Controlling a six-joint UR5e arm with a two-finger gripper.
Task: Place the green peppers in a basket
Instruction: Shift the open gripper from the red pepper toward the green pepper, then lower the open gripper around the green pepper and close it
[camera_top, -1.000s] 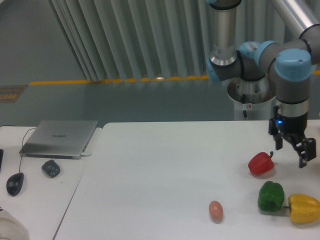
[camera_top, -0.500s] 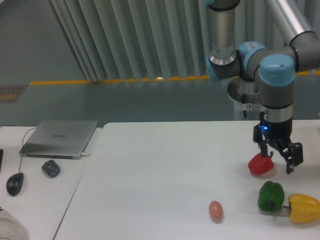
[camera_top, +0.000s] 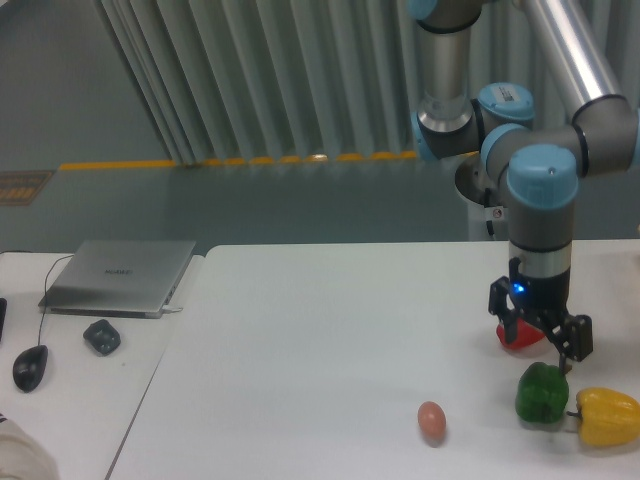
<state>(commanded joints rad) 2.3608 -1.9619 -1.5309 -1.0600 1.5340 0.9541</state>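
Far to the left of our gripper (camera_top: 540, 338), on a separate side table, we see a black mouse (camera_top: 30, 367), a small dark object (camera_top: 102, 336) and a closed laptop (camera_top: 120, 276). On the white table (camera_top: 300, 340), an egg (camera_top: 431, 420) lies down and to the left of our gripper. The gripper hangs with its fingers spread apart and nothing between them. The red pepper (camera_top: 518, 338) sits directly behind it, partly hidden. The green pepper (camera_top: 541, 392) rests on the table just below the gripper, close under the fingertips but not gripped. The yellow pepper (camera_top: 606, 416) lies to the lower right, touching the green one.
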